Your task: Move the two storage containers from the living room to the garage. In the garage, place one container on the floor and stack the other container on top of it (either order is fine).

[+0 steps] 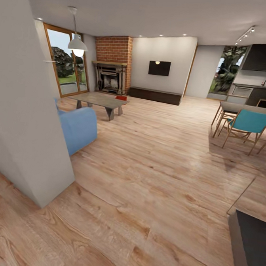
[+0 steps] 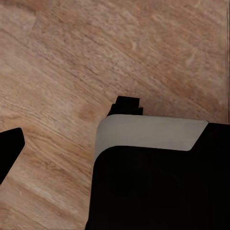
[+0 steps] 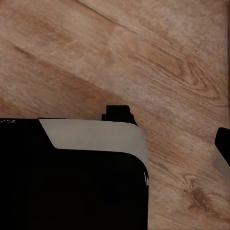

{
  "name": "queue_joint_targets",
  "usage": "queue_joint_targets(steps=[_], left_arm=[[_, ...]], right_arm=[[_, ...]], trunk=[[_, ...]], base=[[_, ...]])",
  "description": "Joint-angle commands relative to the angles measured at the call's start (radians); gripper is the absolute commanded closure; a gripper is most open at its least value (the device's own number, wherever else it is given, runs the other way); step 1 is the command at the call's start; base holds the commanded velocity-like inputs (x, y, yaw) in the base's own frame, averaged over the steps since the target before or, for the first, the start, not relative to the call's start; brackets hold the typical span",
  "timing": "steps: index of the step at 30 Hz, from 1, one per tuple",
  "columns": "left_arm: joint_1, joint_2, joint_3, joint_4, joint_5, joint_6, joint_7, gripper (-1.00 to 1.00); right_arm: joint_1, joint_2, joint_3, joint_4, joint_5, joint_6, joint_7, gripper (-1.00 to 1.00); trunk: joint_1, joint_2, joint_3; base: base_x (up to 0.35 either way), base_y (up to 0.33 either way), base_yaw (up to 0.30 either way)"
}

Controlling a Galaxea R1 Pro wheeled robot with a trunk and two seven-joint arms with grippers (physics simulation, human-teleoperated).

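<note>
Wood-plank floor [image 1: 151,213] lies nearest; far off, a small red container [image 1: 121,97] sits by the coffee table [image 1: 99,100]. Likely light, thin-walled: grip opposite rims. Neither gripper's opening can be told.

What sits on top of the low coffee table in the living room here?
A small red item lies on the floor behind the far right end of the coffee table, possibly a storage container; too small to confirm. The top looks bare. The blue sofa covers nothing of it.
</note>
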Motion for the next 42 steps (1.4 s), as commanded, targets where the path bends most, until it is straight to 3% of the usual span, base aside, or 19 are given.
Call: queue_joint_targets(steps=[1, 42], left_arm=[[0.000, 0.000, -0.004, -0.001, 0.010, 0.003, 0.003, -1.00], [0.000, -0.002, -0.004, 0.000, 0.010, 0.003, 0.003, -1.00]], right_arm=[[-0.001, 0.001, 0.008, 0.003, -0.008, -0.004, -0.001, -1.00], [-0.001, 0.000, 0.008, 0.003, -0.008, -0.005, -0.001, -1.00]], trunk=[[0.001, 0.000, -0.001], [0.001, 0.000, -0.001]], base=[[0.323, 0.000, -0.244], [0.323, 0.000, -0.027]])
